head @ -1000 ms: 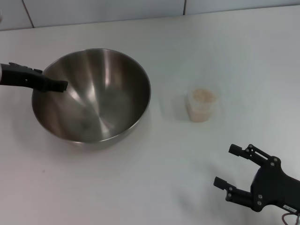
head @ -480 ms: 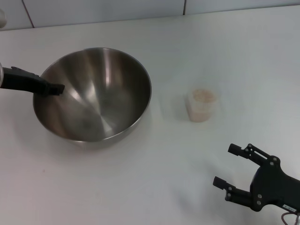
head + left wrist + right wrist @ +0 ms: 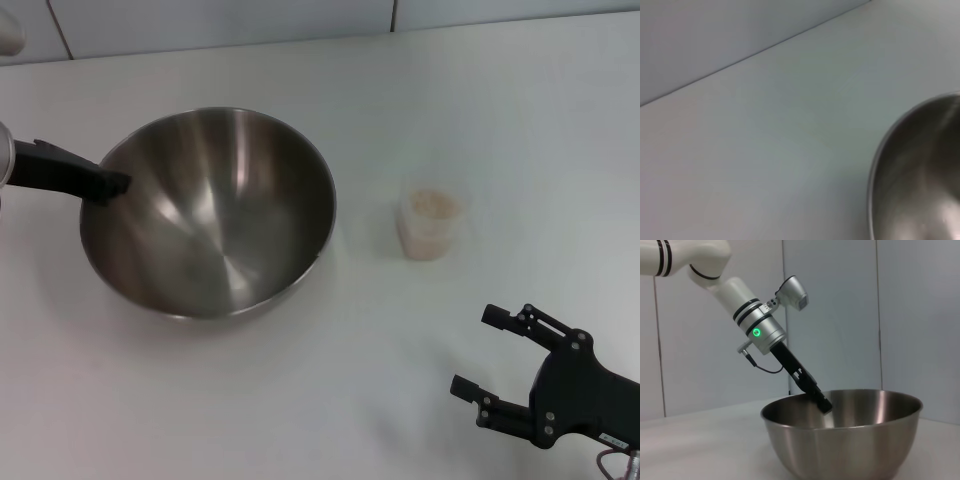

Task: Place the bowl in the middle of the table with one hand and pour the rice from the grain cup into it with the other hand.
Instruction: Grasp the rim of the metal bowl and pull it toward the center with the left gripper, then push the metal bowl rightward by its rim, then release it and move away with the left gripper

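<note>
The large steel bowl (image 3: 215, 215) stands on the white table (image 3: 300, 400) left of the middle, and is empty. My left gripper (image 3: 112, 184) reaches in from the left and is shut on the bowl's left rim; the right wrist view shows it (image 3: 824, 407) pinching the rim of the bowl (image 3: 850, 440). The left wrist view shows only part of the bowl's rim (image 3: 920, 175). The clear grain cup (image 3: 430, 225) stands upright to the right of the bowl, with rice (image 3: 433, 204) in it. My right gripper (image 3: 472, 351) is open and empty, low at the front right, nearer than the cup.
A grey panelled wall (image 3: 220, 20) runs along the table's far edge. There is a gap of bare table between bowl and cup.
The bowl has slid a little to the right, toward the cup, with my left gripper on its rim. The cup has not moved and the right gripper has barely shifted.
</note>
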### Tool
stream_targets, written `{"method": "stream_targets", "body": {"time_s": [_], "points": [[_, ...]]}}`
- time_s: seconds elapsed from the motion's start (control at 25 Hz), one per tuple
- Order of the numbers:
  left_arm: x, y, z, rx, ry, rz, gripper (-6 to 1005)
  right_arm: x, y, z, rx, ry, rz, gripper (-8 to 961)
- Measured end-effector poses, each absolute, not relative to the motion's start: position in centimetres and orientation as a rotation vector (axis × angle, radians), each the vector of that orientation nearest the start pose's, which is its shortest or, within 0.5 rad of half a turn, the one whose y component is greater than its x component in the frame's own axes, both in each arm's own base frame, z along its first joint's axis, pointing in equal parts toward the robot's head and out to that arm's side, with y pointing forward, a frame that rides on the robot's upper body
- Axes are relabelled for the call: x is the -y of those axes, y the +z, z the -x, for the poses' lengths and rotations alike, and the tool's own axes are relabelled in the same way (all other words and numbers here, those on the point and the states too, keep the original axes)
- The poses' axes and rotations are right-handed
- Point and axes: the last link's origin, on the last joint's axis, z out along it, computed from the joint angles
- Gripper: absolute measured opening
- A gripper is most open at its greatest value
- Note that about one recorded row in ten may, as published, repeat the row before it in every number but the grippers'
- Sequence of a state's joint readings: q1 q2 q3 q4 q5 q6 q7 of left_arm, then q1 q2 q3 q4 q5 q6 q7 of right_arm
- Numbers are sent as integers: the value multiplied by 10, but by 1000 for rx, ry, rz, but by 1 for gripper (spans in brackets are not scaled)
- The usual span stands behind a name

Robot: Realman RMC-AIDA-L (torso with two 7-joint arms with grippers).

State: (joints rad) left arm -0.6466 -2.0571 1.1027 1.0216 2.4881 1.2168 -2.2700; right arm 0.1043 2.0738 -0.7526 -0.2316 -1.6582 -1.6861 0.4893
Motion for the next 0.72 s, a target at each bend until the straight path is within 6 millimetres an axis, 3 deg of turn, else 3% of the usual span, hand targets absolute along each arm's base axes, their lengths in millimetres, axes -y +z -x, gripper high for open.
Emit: {"method": "stream_targets", "body": {"time_s": [0.24,0.64,0.72], "points": [[-408,18,228,932,121,2490,42,-162,-40,-341,-372,887,2380,810],[-415,18,212,915,44,2590,31,-162,-40,-341,-372,887,2385,808],[-418,17,201,881,35,2612,30,-162,-41,-341,-372,886,2387,807]]}}
